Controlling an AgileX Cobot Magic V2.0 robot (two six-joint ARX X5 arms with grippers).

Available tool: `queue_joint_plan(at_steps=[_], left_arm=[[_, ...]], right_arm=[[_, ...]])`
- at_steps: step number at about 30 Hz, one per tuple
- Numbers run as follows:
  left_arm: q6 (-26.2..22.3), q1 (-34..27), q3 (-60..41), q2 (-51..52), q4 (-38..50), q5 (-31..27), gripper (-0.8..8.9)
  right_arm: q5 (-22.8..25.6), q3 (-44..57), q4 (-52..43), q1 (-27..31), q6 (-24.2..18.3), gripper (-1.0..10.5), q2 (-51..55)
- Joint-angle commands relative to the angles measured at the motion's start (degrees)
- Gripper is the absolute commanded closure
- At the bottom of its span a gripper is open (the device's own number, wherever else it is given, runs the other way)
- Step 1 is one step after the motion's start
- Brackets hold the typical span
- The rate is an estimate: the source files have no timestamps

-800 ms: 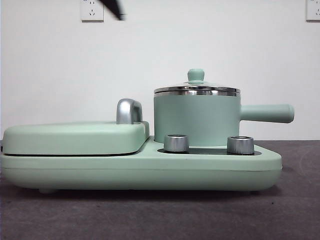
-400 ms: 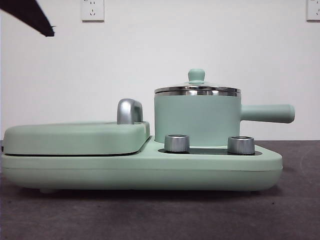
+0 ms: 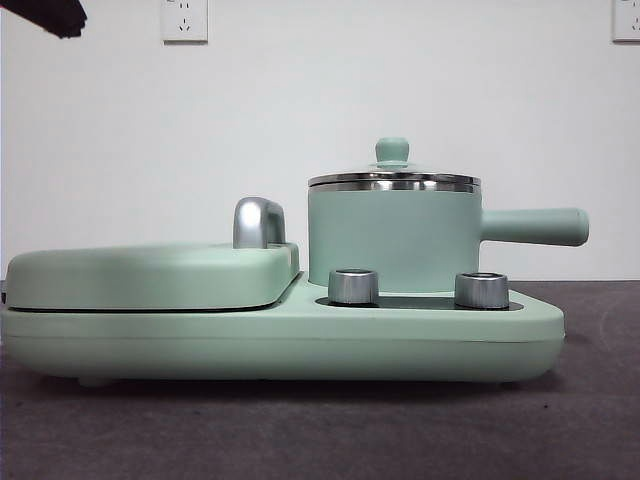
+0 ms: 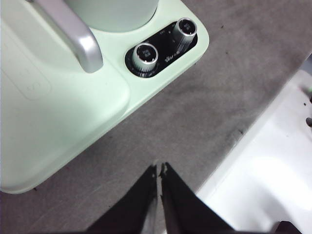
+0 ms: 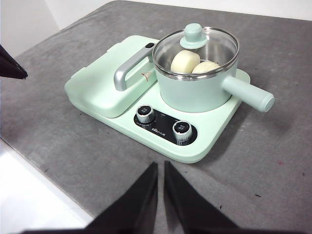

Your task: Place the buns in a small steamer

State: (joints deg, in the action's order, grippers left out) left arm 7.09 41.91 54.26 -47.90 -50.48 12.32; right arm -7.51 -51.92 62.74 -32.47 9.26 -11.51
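The small steamer (image 3: pixel 393 236) (image 5: pixel 195 83) is a mint-green pot with a long side handle, standing on the green cooker base. Its glass lid with a green knob (image 5: pixel 193 35) is on. Both buns lie inside under the lid: the smooth one (image 5: pixel 185 61) and a second one (image 5: pixel 207 68) beside it. My left gripper (image 4: pixel 160 168) is shut and empty, above the grey table near the cooker's front corner; it shows as a black tip in the front view (image 3: pixel 45 15). My right gripper (image 5: pixel 160 166) is shut and empty, held back from the cooker on its knob side.
The flat green lidded griddle (image 3: pixel 150 275) (image 5: pixel 109 85) with a silver handle (image 3: pixel 257 222) fills the cooker's other half. Two steel knobs (image 3: pixel 352 286) (image 3: pixel 481 290) sit in front of the pot. A white surface (image 4: pixel 263 190) borders the grey table.
The black gripper tip at the top of the front view moved left and up towards the corner. The pot, lid and cooker have not moved.
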Motion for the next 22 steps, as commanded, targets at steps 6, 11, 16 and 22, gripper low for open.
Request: queue_joint_plan(at_steps=[6, 11, 16, 22], left_arm=[[0.22, 0.44, 0.52, -0.28, 0.81, 0.15, 8.02], [0.07, 0.46, -0.11, 0.66, 1.73, 0.17, 8.02], [0.04, -2.97, -4.31, 7.85, 6.58, 0.24, 8.02], [0.04, -15.23, -18.73, 21.97, 21.14, 0.22, 8.02]], right_arm=[[0.04, -0.26, -0.57, -0.35, -0.26, 9.3, 0.07], [0.02, -0.26, -0.57, -0.35, -0.24, 9.3, 0.07], [0.04, -0.26, -0.57, -0.35, -0.26, 9.3, 0.07], [0.02, -0.26, -0.57, -0.35, -0.26, 9.3, 0.07]])
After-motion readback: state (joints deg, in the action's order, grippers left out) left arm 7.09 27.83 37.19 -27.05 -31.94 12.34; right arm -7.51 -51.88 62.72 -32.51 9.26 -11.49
